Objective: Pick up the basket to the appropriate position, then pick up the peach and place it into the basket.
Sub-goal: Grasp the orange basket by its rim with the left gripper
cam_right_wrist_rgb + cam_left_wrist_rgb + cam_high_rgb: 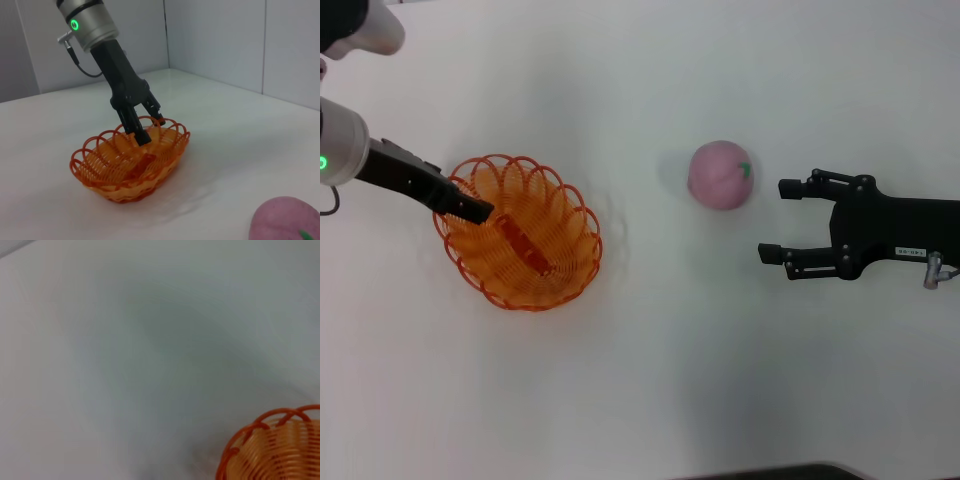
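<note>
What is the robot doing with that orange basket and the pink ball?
The left gripper is at the rim of the orange basket, with one finger inside it and one outside. The basket sits on the white table. The pink ball is a peach. It lies on the table, off to the basket's right, not in it yet. The right gripper waits open just beside the peach, not touching it.

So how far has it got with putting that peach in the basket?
Early on. The left gripper is down at the basket rim, one finger inside and one outside, but it hasn't gripped the basket yet. The basket sits slightly tilted on the table. The peach is still on the table; the right gripper waits open beside it, not touching. Picking and placing it remain.
</note>
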Controlling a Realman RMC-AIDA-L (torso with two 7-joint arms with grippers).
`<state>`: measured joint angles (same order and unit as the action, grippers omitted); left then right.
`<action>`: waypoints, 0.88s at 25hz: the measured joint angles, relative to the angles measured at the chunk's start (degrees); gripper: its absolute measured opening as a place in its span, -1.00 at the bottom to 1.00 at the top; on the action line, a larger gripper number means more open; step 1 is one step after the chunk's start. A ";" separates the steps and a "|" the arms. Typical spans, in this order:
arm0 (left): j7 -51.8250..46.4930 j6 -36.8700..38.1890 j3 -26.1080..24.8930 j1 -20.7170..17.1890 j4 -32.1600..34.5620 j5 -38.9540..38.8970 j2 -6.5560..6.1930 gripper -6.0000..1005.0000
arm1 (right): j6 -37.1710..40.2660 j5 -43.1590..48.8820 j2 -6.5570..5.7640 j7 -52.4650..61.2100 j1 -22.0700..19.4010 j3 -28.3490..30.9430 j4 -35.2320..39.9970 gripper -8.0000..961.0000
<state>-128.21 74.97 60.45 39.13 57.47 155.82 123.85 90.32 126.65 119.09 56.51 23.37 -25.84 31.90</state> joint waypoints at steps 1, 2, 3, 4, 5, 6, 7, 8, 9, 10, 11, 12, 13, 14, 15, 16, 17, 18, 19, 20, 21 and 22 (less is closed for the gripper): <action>-0.11 0.00 0.23 0.01 -0.07 0.04 0.03 0.66 | 0.00 0.00 0.00 0.00 -0.01 0.00 0.00 0.94; -0.21 0.00 0.38 0.05 -0.12 0.07 0.05 0.66 | 0.00 0.00 -0.02 0.00 -0.03 0.00 0.00 0.94; -0.29 -0.03 0.38 0.12 -0.12 0.09 0.05 0.65 | 0.00 0.00 -0.04 0.00 -0.06 0.00 0.00 0.94; -0.34 -0.08 0.38 0.19 -0.12 0.10 0.05 0.65 | 0.00 0.00 -0.04 0.00 -0.08 0.00 0.00 0.94; -0.36 -0.12 0.39 0.24 -0.13 0.10 0.06 0.65 | 0.00 0.00 -0.04 0.00 -0.08 0.00 0.00 0.94; -0.37 -0.17 0.42 0.24 -0.14 0.10 0.06 0.65 | 0.01 0.00 -0.05 0.00 -0.08 0.00 0.00 0.94; -0.38 -0.17 0.48 0.26 -0.14 0.10 0.07 0.65 | 0.01 0.00 -0.06 0.00 -0.08 0.00 0.00 0.94; -0.38 -0.17 0.59 0.29 -0.15 0.10 0.07 0.65 | 0.02 0.00 -0.06 0.00 -0.08 0.00 0.00 0.94; -0.40 -0.17 0.75 0.34 -0.15 0.10 0.08 0.64 | 0.02 0.00 -0.07 0.00 -0.08 0.00 0.00 0.94; -0.43 -0.15 0.92 0.37 -0.16 0.10 0.08 0.64 | 0.03 0.00 -0.08 0.00 -0.08 0.00 0.00 0.94; -0.49 -0.14 1.05 0.40 -0.17 0.12 0.08 0.64 | 0.03 0.00 -0.08 0.00 -0.08 0.00 0.00 0.94; -0.54 -0.15 1.05 0.40 -0.17 0.13 0.08 0.64 | 0.03 0.00 -0.09 0.01 -0.07 0.00 0.00 0.94; -0.54 -0.15 1.05 0.40 -0.17 0.13 0.08 0.64 | 0.03 0.00 -0.11 0.01 -0.05 0.00 0.00 0.94; -0.69 -0.38 0.98 0.20 0.14 0.11 0.08 0.63 | 0.03 0.00 -0.14 0.03 -0.03 0.00 0.00 0.94; -0.70 -0.48 0.97 0.10 0.30 0.09 0.08 0.63 | 0.03 0.00 -0.16 0.05 -0.03 0.00 0.00 0.94; -0.71 -0.59 0.97 -0.01 0.43 0.08 0.08 0.63 | 0.03 0.00 -0.17 0.07 -0.02 0.00 0.00 0.94; -0.72 -0.61 1.01 -0.02 0.44 0.10 0.08 0.63 | 0.03 0.00 -0.17 0.09 -0.02 0.00 0.00 0.94; -0.72 -0.61 1.06 -0.03 0.39 0.18 0.08 0.63 | 0.03 0.00 -0.17 0.10 -0.03 0.00 0.00 0.94; -0.72 -0.61 1.11 -0.02 0.33 0.25 0.08 0.63 | 0.03 0.00 -0.18 0.12 -0.05 0.00 0.02 0.94; -0.73 -0.62 1.18 -0.02 0.27 0.25 0.08 0.56 | 0.03 0.00 -0.17 0.13 -0.08 0.00 0.03 0.94; -0.73 -0.62 1.27 0.00 0.22 0.25 0.08 0.50 | 0.03 0.00 -0.17 0.14 -0.10 0.00 0.08 0.94; -0.73 -0.62 1.40 0.04 0.22 0.25 0.08 0.44 | 0.03 -0.01 -0.17 0.20 -0.10 0.00 0.21 0.94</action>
<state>-128.93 74.35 61.85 39.17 57.70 156.07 123.93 90.36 126.65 118.92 56.71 23.27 -25.84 32.11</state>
